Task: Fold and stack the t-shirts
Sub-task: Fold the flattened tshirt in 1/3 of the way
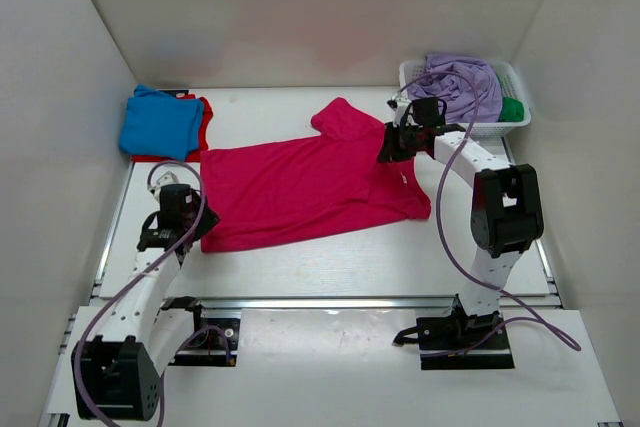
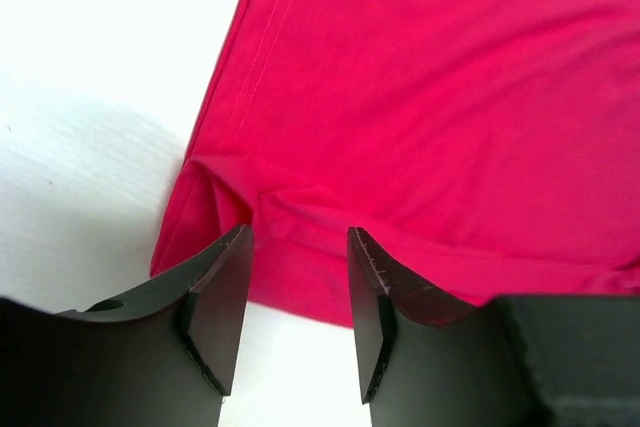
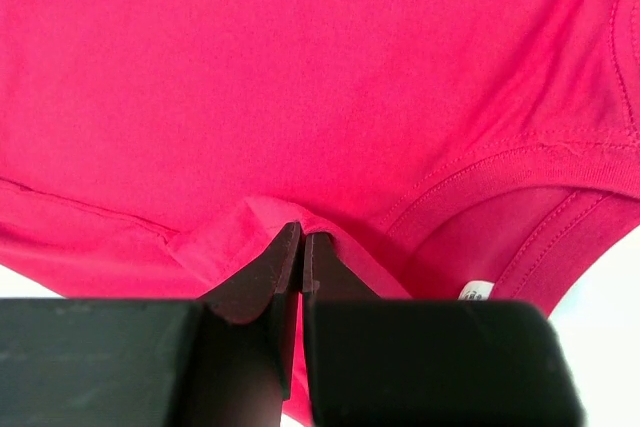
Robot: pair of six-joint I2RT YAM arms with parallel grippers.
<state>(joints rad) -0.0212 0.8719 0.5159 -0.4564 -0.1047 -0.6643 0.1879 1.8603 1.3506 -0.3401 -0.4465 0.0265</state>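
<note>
Top external view: the crimson-pink t-shirt (image 1: 300, 187) lies spread flat on the table (image 1: 350, 267) between the two arms, with a gripper at each end
Long axis: runs left to right across the table, slightly tilted, the right end farther from the arm bases than the left
Pointing: collar (image 3: 500, 177) to the right, hem to the left; one sleeve reaches toward the far wall, the other is folded in on the near side
Right gripper (image 3: 302, 237): closed on a raised pinch of the crimson cloth just beside the collar; this arm is nearer the neck end
Left gripper (image 2: 298, 239): jaws parted at the hem corner (image 2: 200, 237); the cloth lies just ahead of the fingertips and nothing looks clamped; this arm is nearer the hem end
Relation for the next move: one arm sits at each end of the long axis, so a fold would probably carry one long edge across that axis; the left jaws likely need to close on the hem first
Stack: blue t-shirt (image 1: 160, 125) folded on the red t-shirt (image 1: 203, 112) at the far left, near the hem end and well apart from the right gripper
Waiting: lavender t-shirt (image 1: 460, 82) and green t-shirt (image 1: 512, 109) in the basket (image 1: 490, 130) at the far right
</note>
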